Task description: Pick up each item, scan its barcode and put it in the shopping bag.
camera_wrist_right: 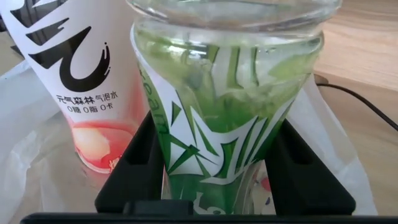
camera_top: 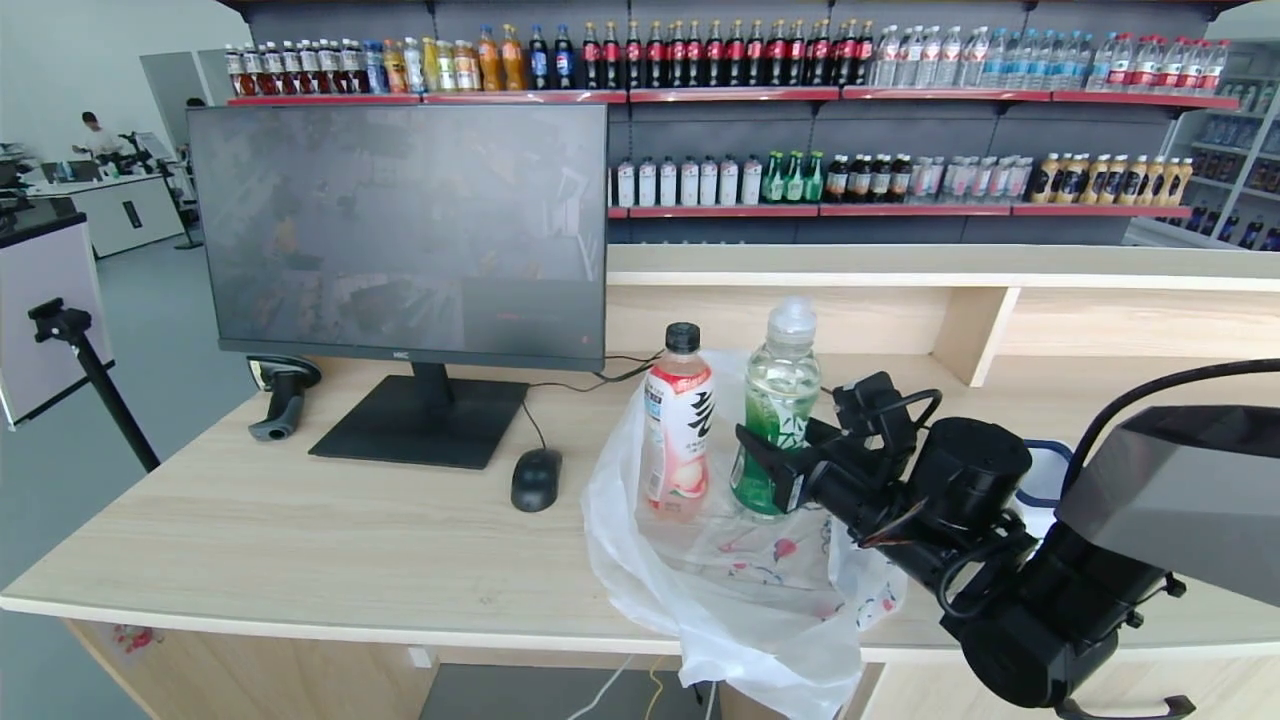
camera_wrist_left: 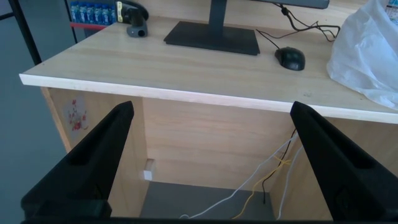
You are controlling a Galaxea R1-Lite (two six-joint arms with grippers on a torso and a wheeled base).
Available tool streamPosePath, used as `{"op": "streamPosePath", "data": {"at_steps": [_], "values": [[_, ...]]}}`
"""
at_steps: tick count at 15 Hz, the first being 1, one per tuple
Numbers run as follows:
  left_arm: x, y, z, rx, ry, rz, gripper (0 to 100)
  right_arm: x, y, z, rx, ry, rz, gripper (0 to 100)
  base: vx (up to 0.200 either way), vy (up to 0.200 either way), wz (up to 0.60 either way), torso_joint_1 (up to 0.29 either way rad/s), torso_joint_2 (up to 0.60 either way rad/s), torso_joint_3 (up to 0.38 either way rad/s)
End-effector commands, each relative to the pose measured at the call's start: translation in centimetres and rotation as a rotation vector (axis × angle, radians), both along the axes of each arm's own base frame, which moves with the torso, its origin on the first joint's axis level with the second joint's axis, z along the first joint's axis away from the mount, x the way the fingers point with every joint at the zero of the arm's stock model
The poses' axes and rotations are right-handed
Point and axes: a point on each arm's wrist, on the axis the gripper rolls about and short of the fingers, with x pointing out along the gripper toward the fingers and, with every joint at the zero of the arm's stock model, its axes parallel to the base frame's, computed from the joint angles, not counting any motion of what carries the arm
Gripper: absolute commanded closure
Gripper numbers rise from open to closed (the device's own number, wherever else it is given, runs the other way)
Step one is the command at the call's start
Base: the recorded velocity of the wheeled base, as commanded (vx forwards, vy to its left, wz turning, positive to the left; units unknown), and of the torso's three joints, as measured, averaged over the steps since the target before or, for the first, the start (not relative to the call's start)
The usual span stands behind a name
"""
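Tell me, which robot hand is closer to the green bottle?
Right. The right hand has the green bottle between its fingers. The left hand hangs open in front of the table edge, far off to the bottle's left.

Before you lies a pale wood-grain counter (camera_top: 300, 540) carrying a black flat-screen monitor (camera_top: 400, 230); a raised ledge of the same pale wood (camera_top: 900, 265) runs along its back. Behind stands dark grey shelving with red-edged boards (camera_top: 720, 125), lined with drink bottles (camera_top: 720, 55). To your left, smooth grey floor (camera_top: 170, 330) meets a plain white wall (camera_top: 60, 70).
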Motion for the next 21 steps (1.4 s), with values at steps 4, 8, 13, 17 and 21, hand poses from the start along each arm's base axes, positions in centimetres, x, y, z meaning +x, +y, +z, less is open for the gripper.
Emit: {"op": "streamPosePath", "data": {"at_steps": [4, 8, 13, 17, 21], "values": [[0.0, 0.0, 0.0, -0.001, -0.001, 0.0, 0, -0.1, 0.1, -0.2, -0.005, 0.009, 0.003, 100, 0.0, 0.0, 0.0, 0.0, 0.0, 0.0], [0.0, 0.0, 0.0, -0.001, -0.001, 0.0, 0, -0.3, 0.0, -0.4, -0.009, 0.017, 0.003, 100, 0.0, 0.0, 0.0, 0.0, 0.0, 0.0], [0.0, 0.0, 0.0, 0.004, -0.001, 0.0, 0, -0.7, -0.2, 0.5, 0.0, -0.001, 0.001, 0, 0.0, 0.0, 0.0, 0.0, 0.0, 0.0], [0.0, 0.0, 0.0, 0.002, -0.001, 0.0, 0, -3.3, -1.1, 2.2, -0.003, -0.008, 0.013, 0, 0.0, 0.0, 0.0, 0.0, 0.0, 0.0], [0.0, 0.0, 0.0, 0.001, -0.001, 0.0, 0, -6.7, -1.9, 5.1, 0.022, -0.063, 0.041, 0, 0.0, 0.0, 0.0, 0.0, 0.0, 0.0]]}}
